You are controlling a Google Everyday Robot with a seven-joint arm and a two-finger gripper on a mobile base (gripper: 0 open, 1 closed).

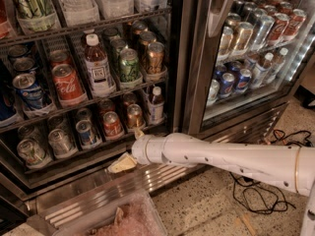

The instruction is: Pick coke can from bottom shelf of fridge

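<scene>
One large stainless steel fridge (pixel 192 73) with glass doors fills the frame. Its bottom shelf (pixel 78 157), a dark wire rack at lower left, carries clear plastic trays (pixel 114 134) of small cans. The small red coke can (pixel 112 124) stands upright there. The white arm's (pixel 221 156) pincer (pixel 122 163) hangs just below the shelf's front edge; it is open.

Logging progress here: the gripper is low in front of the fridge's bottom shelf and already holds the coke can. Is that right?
Not the holding part. The camera view shows the coke can standing on the bottom shelf, apart from the gripper, which carries no can. The gripper is indeed low in front of the fridge.
</scene>
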